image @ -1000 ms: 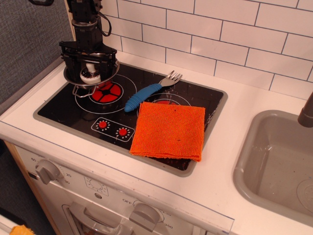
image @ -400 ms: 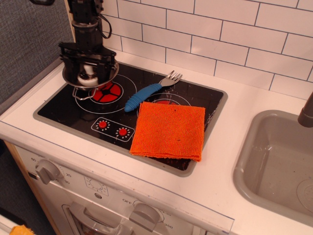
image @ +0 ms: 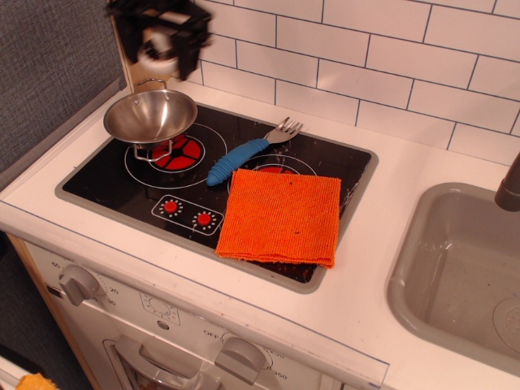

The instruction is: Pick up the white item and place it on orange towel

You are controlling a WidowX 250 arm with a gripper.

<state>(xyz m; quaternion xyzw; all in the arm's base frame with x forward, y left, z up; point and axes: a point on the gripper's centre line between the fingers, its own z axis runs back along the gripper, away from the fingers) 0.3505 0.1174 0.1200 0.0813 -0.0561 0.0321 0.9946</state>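
My black gripper (image: 158,36) is high at the top left, above the steel bowl, blurred by motion. It is shut on the white item (image: 156,45), a small round white toy seen between its fingers. The orange towel (image: 280,215) lies flat on the right half of the black stovetop, well to the right of and below the gripper. Nothing lies on the towel.
A shiny steel bowl (image: 150,115) stands empty on the left burner. A fork with a blue handle (image: 244,156) lies between bowl and towel. A grey sink (image: 463,272) is at the right. White tiled wall behind; stove knobs along the front.
The gripper has risen out of the steel bowl with the white item in it and now hangs high above the bowl, which stays on the burner.
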